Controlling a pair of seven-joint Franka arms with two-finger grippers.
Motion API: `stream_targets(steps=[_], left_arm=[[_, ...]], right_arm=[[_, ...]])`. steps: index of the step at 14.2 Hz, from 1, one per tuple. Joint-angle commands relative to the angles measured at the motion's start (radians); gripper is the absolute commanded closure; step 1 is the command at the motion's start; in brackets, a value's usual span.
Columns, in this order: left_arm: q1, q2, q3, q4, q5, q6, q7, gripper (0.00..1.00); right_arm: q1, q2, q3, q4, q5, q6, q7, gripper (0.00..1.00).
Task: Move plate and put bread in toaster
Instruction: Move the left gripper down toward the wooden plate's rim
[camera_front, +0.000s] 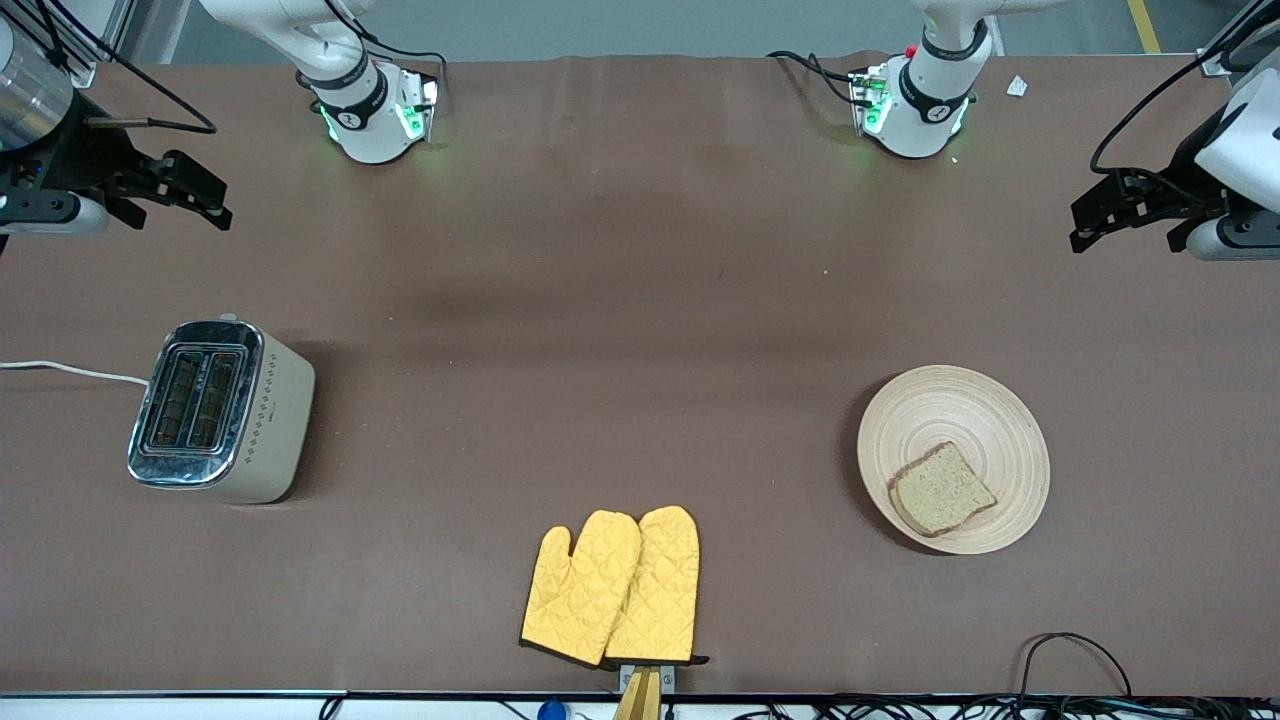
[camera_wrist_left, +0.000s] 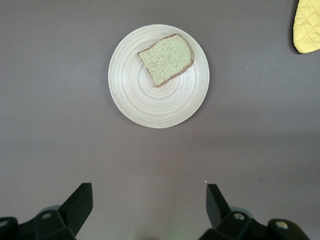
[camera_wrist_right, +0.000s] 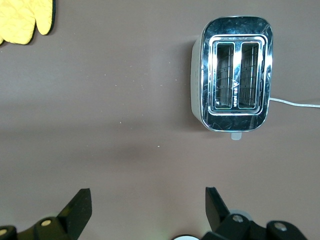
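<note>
The wooden plate (camera_front: 953, 458) lies toward the left arm's end of the table, with the bread slice (camera_front: 941, 489) on its part nearest the front camera. Both show in the left wrist view: plate (camera_wrist_left: 145, 100), bread (camera_wrist_left: 166, 58). The cream toaster (camera_front: 222, 411) stands toward the right arm's end, both slots empty; it also shows in the right wrist view (camera_wrist_right: 236, 73). My left gripper (camera_front: 1085, 228) is open and empty, held high over the table's left-arm end. My right gripper (camera_front: 212, 200) is open and empty, high over the right-arm end. Both arms wait.
A pair of yellow oven mitts (camera_front: 615, 587) lies at the table edge nearest the front camera, midway between plate and toaster. The toaster's white cord (camera_front: 70, 370) runs off the table's end. Cables (camera_front: 1070, 660) lie along the near edge. A brown cloth (camera_front: 640, 300) covers the table.
</note>
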Motion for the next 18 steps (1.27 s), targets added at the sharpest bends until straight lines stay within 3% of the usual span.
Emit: stream_targets(steps=[1, 6, 9, 15, 18], left_arm=[[-0.002, 0.01, -0.002, 0.025, 0.015, -0.007, -0.006, 0.0], [0.006, 0.113, 0.014, 0.089, 0.003, -0.009, 0.011, 0.0], [0.102, 0.206, 0.031, 0.086, -0.125, -0.003, 0.033, 0.0], [0.249, 0.344, 0.031, -0.012, -0.189, 0.18, 0.092, 0.0], [0.32, 0.418, 0.031, -0.02, -0.306, 0.221, 0.174, 0.0]], right_arm=[[0.008, -0.002, -0.005, -0.031, -0.004, 0.051, 0.016, 0.0], [-0.009, 0.028, -0.009, -0.032, -0.005, 0.079, 0.007, 0.0], [-0.01, 0.026, -0.008, -0.039, -0.004, 0.079, 0.01, 0.0], [-0.015, 0.025, -0.009, -0.04, -0.004, 0.078, 0.007, 0.0], [-0.017, 0.032, -0.014, -0.042, -0.004, 0.09, 0.005, 0.0]])
